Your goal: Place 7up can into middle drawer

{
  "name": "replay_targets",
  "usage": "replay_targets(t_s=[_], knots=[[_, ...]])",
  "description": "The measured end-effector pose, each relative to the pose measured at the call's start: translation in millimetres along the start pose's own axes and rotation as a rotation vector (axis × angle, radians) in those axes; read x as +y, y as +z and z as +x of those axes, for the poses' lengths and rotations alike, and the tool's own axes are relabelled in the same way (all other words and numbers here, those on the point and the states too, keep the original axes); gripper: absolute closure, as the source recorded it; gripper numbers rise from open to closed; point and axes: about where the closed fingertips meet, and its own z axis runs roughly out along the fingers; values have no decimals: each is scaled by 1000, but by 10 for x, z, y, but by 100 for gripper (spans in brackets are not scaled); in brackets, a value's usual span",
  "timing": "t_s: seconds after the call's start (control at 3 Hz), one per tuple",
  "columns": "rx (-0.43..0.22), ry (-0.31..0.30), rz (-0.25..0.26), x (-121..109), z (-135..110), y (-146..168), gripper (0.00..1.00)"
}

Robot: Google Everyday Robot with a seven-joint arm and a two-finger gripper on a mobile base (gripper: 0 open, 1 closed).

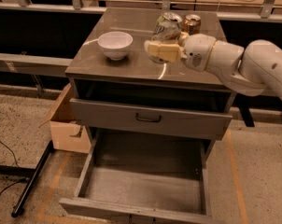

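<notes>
The 7up can (167,25), green-and-white with a silver top, is tilted in my gripper (158,50). The cream fingers (165,52) are shut around its lower part. The can is held just above the grey cabinet top (131,66), right of centre. The white arm (243,64) reaches in from the right. The middle drawer (145,188) is pulled wide open low at the front. Its flat grey floor is bare, and it lies below and in front of the gripper.
A white bowl (115,44) sits on the cabinet top to the left of the gripper. A copper-orange can (193,23) stands just behind the wrist. A grey drawer front with a dark bar handle (148,118) sits slightly out above the open drawer. A cardboard box (66,125) stands on the floor at the left.
</notes>
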Motion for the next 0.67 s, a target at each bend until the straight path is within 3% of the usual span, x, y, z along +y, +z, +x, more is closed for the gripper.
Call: replay_targets(t_s=[0.33,0.67], knots=[[30,-9,-81,446,304,-25,100],[76,-111,-140,729,739,41,100]])
